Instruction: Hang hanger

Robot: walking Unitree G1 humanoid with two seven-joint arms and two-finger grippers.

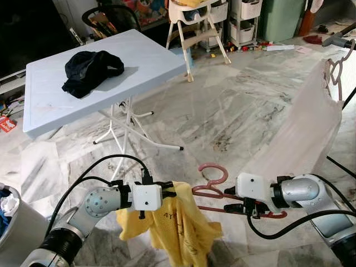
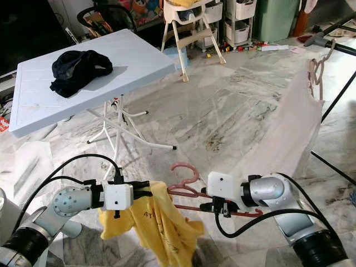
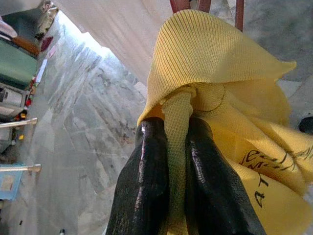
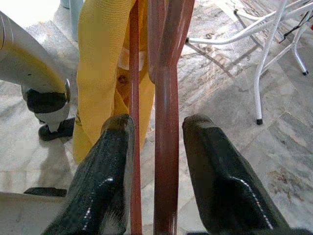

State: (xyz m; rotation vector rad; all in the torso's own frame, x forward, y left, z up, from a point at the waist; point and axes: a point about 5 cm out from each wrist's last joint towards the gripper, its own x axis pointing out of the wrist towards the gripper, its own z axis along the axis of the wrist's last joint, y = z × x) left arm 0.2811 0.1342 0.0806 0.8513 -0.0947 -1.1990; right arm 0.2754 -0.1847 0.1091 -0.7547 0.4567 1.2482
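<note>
Right gripper (image 1: 236,208), low and right of centre in the left eye view, is straddling the dark red plastic hanger (image 1: 214,192); in the right wrist view its two black fingers (image 4: 105,166) are standing either side of the hanger's bars with a gap showing beside the thicker bar, so whether it is truly clamping cannot be told.

Left gripper (image 1: 169,192), low and left of centre, is pinching a fold of the yellow knit T-shirt (image 1: 181,228); the left wrist view is showing the cloth squeezed tight between both fingers (image 3: 146,181).

The shirt is draping off the hanger's left end and hanging below, crumpled, with black lettering partly showing. The hanger's hook is curling up in mid-frame, free of any support.

Outward: pale pink garment (image 1: 303,133) is hanging at the right edge on a light hanger from a dark drying rack (image 2: 339,47). White folding table (image 1: 139,55) at upper left is carrying a black crumpled garment (image 1: 89,69).

Judgement: dressing the hanger appears to be in hand, the hanging itself not yet done. The next move likely calls for seating the shirt squarely on both shoulders, then carrying the hook up and rightward to the rack.
</note>
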